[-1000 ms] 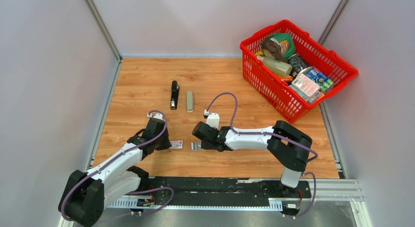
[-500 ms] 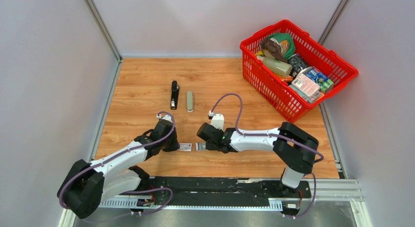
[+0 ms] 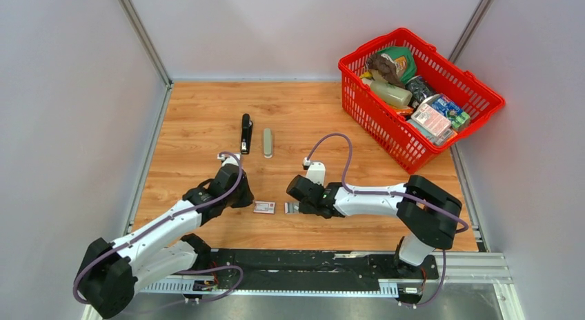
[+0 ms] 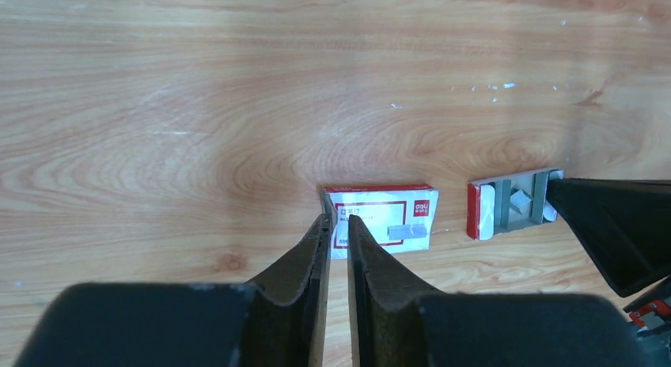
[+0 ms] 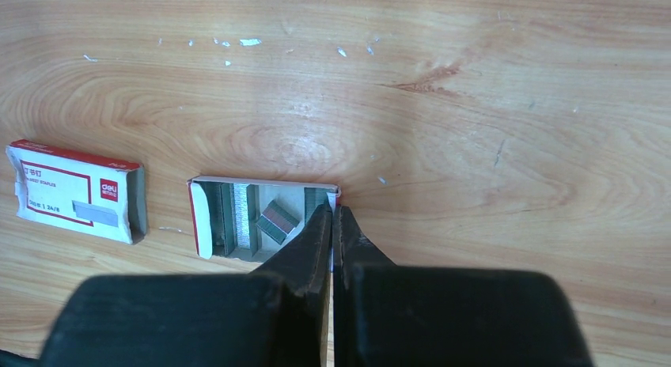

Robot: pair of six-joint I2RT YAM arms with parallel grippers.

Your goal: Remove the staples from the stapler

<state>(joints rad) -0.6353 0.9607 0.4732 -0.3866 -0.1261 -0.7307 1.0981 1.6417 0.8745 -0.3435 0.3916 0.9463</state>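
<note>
Right tool (image 5: 333, 211) is clenched on the end flap of the tray (image 5: 202, 221); staples (image 5: 241, 217) lie inside, just beside its tips. Left tool (image 4: 335, 219), jaws slightly parted, sits at the corner of the sleeve (image 4: 380, 217). Stapler (image 3: 245, 132) lies well beyond it on the worktop (image 3: 207, 113).

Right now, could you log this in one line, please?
left gripper: ajar at box sleeve | right gripper: shut on staple tray | stapler: untouched
</note>
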